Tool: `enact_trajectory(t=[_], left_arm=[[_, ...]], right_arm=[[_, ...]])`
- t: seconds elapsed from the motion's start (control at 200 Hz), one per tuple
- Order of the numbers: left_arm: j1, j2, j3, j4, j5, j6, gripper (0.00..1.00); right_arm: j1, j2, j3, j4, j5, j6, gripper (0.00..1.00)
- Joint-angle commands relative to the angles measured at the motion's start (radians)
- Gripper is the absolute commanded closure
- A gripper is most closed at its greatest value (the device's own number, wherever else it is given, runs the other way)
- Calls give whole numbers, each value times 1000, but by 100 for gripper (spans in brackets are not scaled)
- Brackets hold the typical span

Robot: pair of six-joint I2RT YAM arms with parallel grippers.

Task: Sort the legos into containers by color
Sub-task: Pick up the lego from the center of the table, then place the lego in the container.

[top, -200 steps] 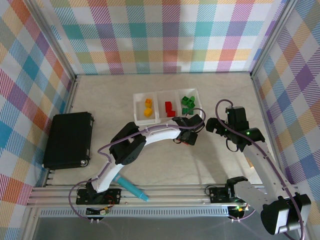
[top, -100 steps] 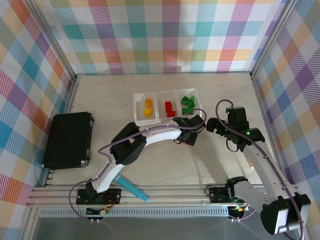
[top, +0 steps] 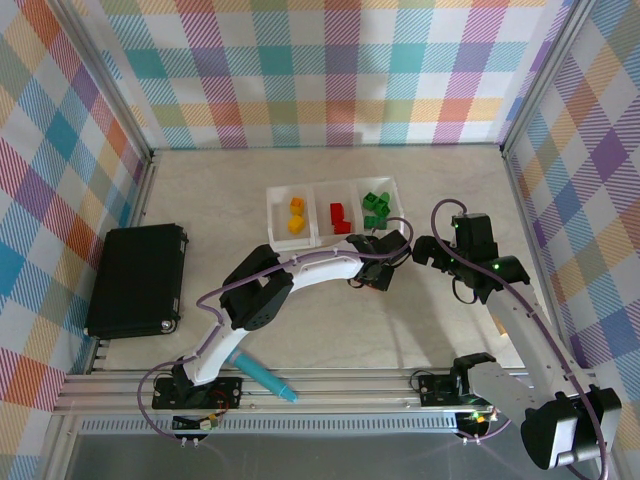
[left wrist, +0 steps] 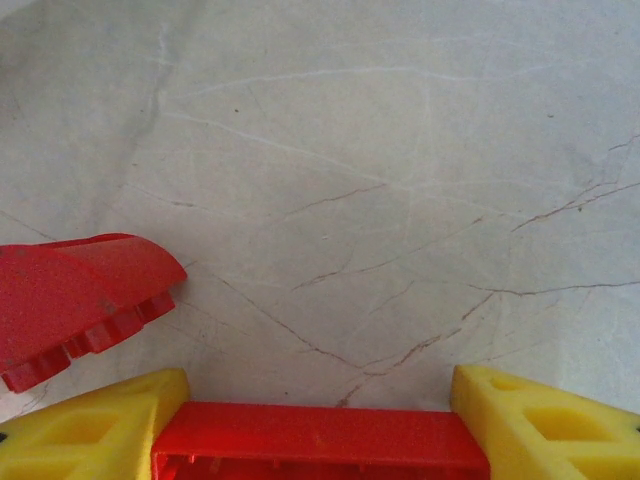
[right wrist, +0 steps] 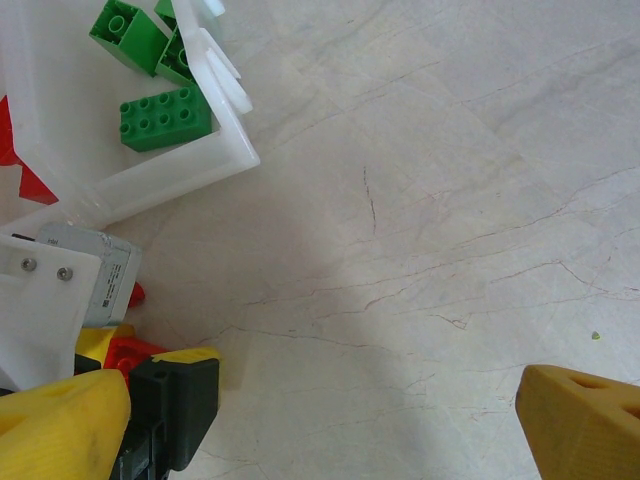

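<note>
From above, we see two arms reaching over a pale marbled desk [top: 450, 180]. The left claw [top: 375, 272] is clenched on a red brick [top: 376, 283]. In its wrist view, the left claw [left wrist: 318, 400] shows two yellow fingers [left wrist: 90, 425] with the red brick [left wrist: 315, 440] filling the gap between them. We cannot tell whether the brick touches the desk. Left of this claw and close to the lens is a blurred red piece [left wrist: 80, 300] with a scalloped, studded edge. We cannot tell whether it touches the claw.

Just beyond the left claw lies the clear tray [top: 314, 204] of three joined compartments. The yellow bricks [top: 296, 215] are in the compartment far to the claw's left. The red bricks [top: 340, 214] are in the middle one, and the green bricks [top: 376, 207] are in the one straight ahead of the claw.

The right claw [top: 425, 250] sits just right of the left claw and apart from it. Its wrist view shows the right claw [right wrist: 320, 400] released, its fingers [right wrist: 585, 420] spread wide over bare desk. Ahead and to its left, the tray's [right wrist: 170, 185] corner holds the green bricks [right wrist: 165, 118].

Well to the left of the left claw lies a black box [top: 135, 280]. A teal pen [top: 262, 377] lies far behind the claw, near the arm's base.
</note>
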Motion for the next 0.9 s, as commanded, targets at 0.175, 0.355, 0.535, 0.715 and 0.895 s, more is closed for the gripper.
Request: enact_trajectory(t=[0.175,0.355,0.535,0.715,0.895], left_arm=[[-8,-152,6,-43,18,18,53],[-5,-204,75,-92,-41,67,53],[59,-144,233,-193,-141,121,53],[163,-100,297,-167,-164,166,55],[230,-72,312,-107,-187,205,55]], right_arm=[[-10,-2,-5,8,4,-14,1],[-11,-3,-3,8,4,-15,1],[-12,-10,8,-1,4,-16,1],[-13,-24,19,-20,25,-30,1],[-15,-25,23,-29,36,-40,1]])
